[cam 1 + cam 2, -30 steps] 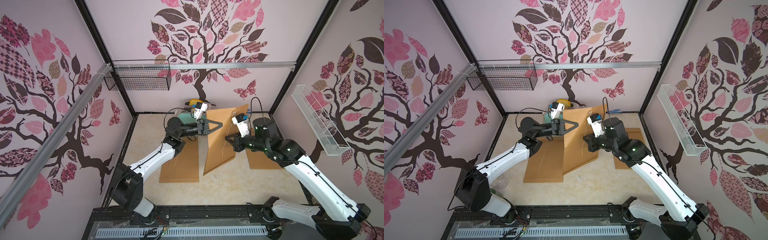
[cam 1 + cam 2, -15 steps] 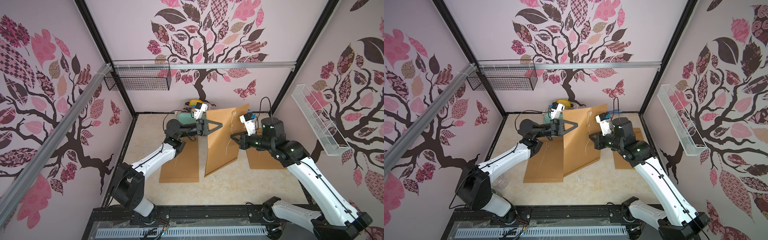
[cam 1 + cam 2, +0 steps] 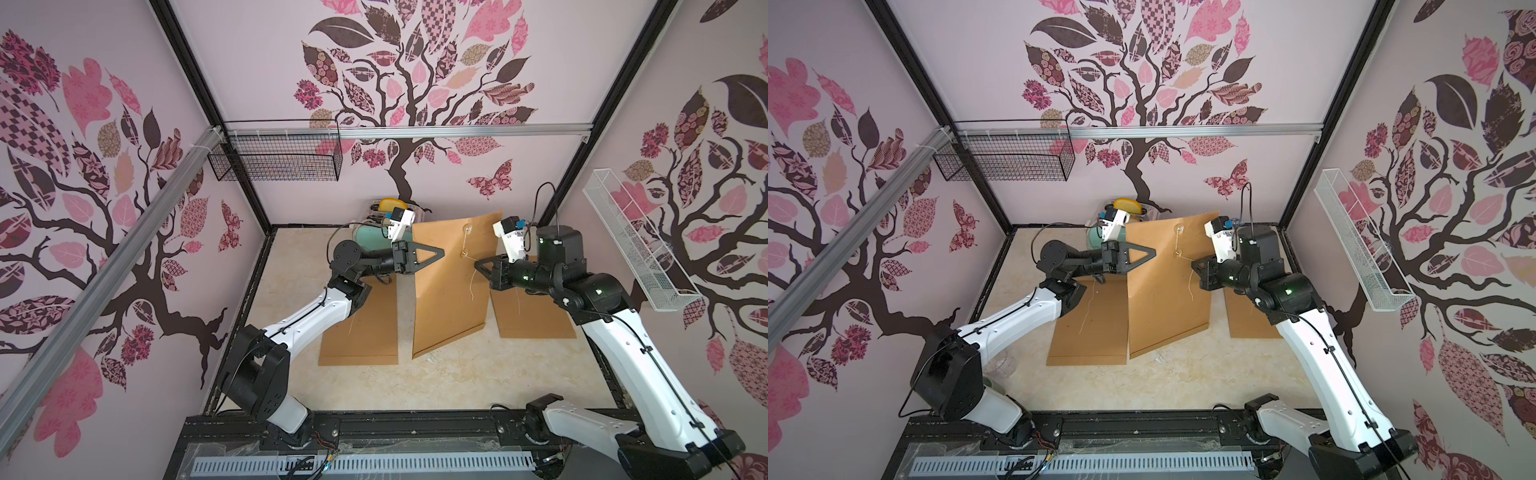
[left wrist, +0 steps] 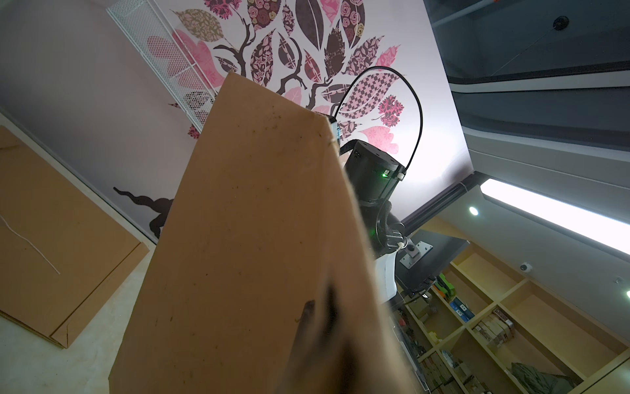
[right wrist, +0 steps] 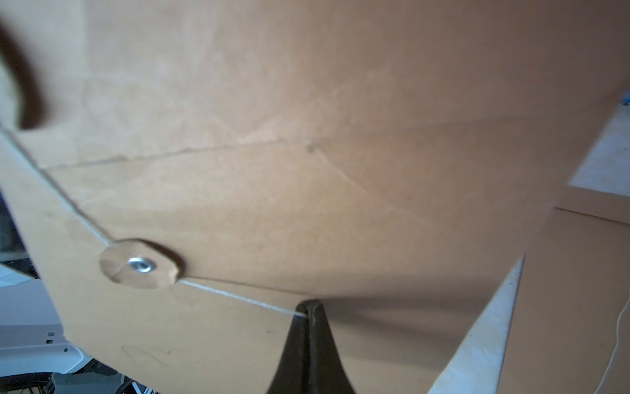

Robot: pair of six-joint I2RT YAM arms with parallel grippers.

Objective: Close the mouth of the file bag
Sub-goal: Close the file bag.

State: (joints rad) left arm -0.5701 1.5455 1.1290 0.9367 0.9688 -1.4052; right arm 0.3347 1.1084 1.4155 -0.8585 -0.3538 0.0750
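The file bag (image 3: 449, 299) (image 3: 1167, 303), a brown paper envelope, hangs upright in the air over mid-table. My left gripper (image 3: 440, 252) (image 3: 1152, 252) is shut on its upper left edge; in the left wrist view the bag (image 4: 245, 221) fills the middle and the fingertips (image 4: 308, 308) are blurred against it. My right gripper (image 3: 478, 262) (image 3: 1194, 262) (image 5: 311, 307) is shut on the bag's white string (image 5: 238, 298). That string runs taut from the round paper button (image 5: 141, 264) (image 3: 462, 252) to the jaws. A loose end hangs below (image 3: 472, 286).
Two more brown bags lie flat, one on the left (image 3: 361, 332) and one on the right (image 3: 534, 316). A teal and yellow clutter (image 3: 370, 232) sits at the back wall. A black wire basket (image 3: 276, 162) and a white one (image 3: 636, 245) hang on the walls.
My right gripper has drawn back to the right, away from the bag's face, with the string in it, so the string now stretches out. The left arm has barely moved.
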